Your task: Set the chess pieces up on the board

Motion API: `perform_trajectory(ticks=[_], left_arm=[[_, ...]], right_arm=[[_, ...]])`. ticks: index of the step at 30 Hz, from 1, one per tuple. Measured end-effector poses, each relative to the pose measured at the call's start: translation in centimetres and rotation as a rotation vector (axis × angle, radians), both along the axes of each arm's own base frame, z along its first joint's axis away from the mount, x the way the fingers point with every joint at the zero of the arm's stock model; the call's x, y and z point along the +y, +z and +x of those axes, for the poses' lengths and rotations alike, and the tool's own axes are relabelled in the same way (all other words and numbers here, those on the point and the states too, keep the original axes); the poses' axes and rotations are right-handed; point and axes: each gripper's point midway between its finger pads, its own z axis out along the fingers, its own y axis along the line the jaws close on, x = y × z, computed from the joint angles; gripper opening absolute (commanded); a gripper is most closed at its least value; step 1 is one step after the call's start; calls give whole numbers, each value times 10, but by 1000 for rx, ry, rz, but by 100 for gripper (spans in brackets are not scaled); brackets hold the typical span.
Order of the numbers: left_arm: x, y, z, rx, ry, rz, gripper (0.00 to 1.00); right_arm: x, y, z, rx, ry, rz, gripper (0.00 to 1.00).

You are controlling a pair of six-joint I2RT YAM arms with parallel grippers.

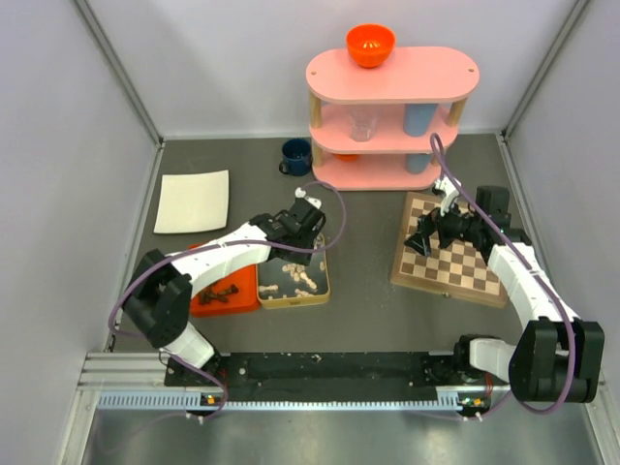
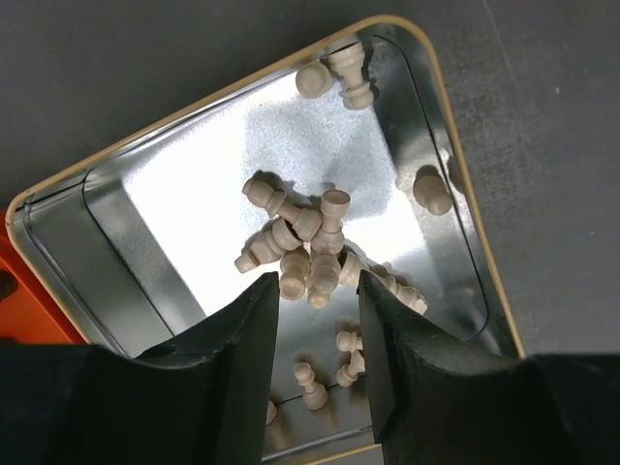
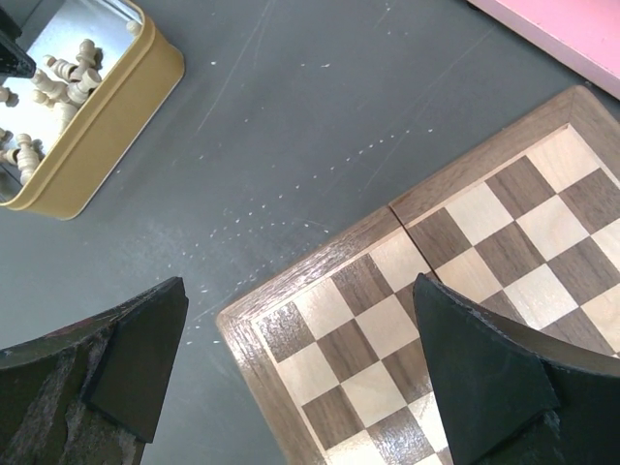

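Note:
The board (image 1: pixel 455 263) lies on the right of the table; no pieces show on it. My right gripper (image 1: pixel 426 235) hovers over its left corner, open wide and empty. In the right wrist view the gripper (image 3: pixel 298 291) spans that corner of the board (image 3: pixel 465 242). Cream chess pieces (image 1: pixel 295 276) lie in a gold tin (image 1: pixel 325 283). My left gripper (image 1: pixel 308 232) is closing above the tin. In the left wrist view its fingertips (image 2: pixel 266 295) straddle the near edge of a heap of cream pieces (image 2: pixel 300 228). Dark pieces (image 1: pixel 223 291) lie in the orange tray (image 1: pixel 244 303).
A pink three-tier shelf (image 1: pixel 392 107) with an orange bowl (image 1: pixel 370 44) on top stands behind the board. A blue mug (image 1: pixel 296 155) sits left of it, and a white square plate (image 1: pixel 192 201) at the far left. Grey walls enclose the table.

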Motion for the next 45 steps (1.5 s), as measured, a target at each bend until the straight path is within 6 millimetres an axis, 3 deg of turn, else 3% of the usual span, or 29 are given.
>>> perform_trajectory(ticks=[10, 19, 29, 37, 45], left_arm=[[3, -22, -4, 52, -2, 55, 41], [0, -25, -7, 73, -14, 44, 37], [0, -34, -9, 99, -18, 57, 25], [0, -34, -10, 100, -23, 62, 5], [2, -23, -12, 87, -32, 61, 0]], right_arm=[[-2, -1, 1, 5, -8, -11, 99], [-3, -5, 0, 20, -14, -17, 99], [-4, -5, 0, 22, -16, -20, 99], [-5, -6, 0, 20, -18, -29, 99], [-6, -7, 1, 20, -24, -35, 99]])
